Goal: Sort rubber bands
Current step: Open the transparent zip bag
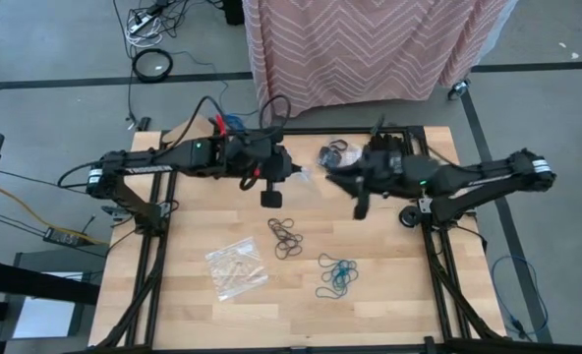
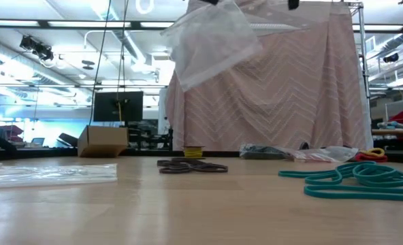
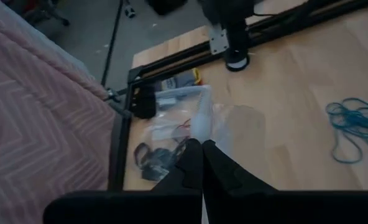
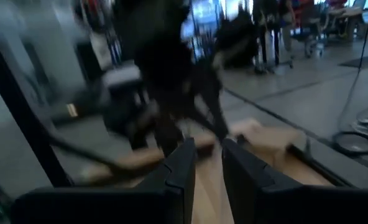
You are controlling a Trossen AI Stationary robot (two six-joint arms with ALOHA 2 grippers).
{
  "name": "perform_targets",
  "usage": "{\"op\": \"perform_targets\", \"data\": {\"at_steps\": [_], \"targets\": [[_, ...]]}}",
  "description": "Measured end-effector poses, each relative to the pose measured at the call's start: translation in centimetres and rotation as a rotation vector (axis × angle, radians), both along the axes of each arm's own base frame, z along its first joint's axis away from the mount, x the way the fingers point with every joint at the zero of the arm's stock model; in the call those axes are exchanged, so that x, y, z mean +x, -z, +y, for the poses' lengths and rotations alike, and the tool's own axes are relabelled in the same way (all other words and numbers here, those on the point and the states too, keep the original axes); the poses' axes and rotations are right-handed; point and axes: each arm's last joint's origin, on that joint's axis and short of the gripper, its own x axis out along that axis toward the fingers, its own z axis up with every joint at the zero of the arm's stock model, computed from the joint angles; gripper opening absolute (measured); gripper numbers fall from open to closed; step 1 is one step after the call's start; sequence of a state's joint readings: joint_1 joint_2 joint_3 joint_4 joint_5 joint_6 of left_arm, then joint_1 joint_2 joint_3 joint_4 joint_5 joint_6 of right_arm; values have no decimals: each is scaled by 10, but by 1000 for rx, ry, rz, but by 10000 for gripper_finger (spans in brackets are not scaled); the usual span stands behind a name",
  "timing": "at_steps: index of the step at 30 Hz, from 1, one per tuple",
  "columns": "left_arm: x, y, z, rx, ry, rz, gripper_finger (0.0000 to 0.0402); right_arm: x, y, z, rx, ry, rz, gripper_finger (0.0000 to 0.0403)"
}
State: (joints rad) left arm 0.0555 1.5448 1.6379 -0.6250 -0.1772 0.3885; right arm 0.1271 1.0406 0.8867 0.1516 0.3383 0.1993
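A clear plastic bag (image 1: pixel 311 175) hangs in the air over the far middle of the table, between my two grippers; the low view shows the bag (image 2: pixel 212 41) high above the wood. My left gripper (image 1: pixel 293 173) is shut on it from the left. My right gripper (image 1: pixel 334 179) is still short of it, to the right, its fingers a narrow gap apart. Black rubber bands (image 1: pixel 285 236) and teal rubber bands (image 1: pixel 336 275) lie loose on the table. A black item in clear plastic lies near the far edge. My left gripper pinches an edge of the clear bag (image 3: pixel 202 127) between its two shut fingers, slanting down from the table's left. The bag is lifted clear of the table and hangs slack. My right gripper holds nothing yet, coming level from the table's right.
A second clear bag (image 1: pixel 236 267) with pale bands lies flat at the near left. More bags and small items (image 3: pixel 171 99) sit by the far edge frame. A pink patterned cloth (image 1: pixel 370 44) hangs beyond the far edge.
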Motion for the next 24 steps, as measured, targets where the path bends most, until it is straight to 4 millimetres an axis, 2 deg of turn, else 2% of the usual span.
{"op": "perform_targets", "data": {"at_steps": [5, 8, 13, 24], "targets": [[-1, 2, 0, -23, 34, 23, 1, 25, 20, -1, -58, 25, 79, 74], [-3, 5, 0, -32, 43, 56, 1, 32, 27, -6, -64, 44, 107, 88], [-4, 7, -1, -42, 47, 84, 1, 36, 30, -14, -39, 20, 114, 113], [-3, 6, -1, -45, 49, 67, 1, 38, 30, -18, -9, -12, 98, 113]]}}
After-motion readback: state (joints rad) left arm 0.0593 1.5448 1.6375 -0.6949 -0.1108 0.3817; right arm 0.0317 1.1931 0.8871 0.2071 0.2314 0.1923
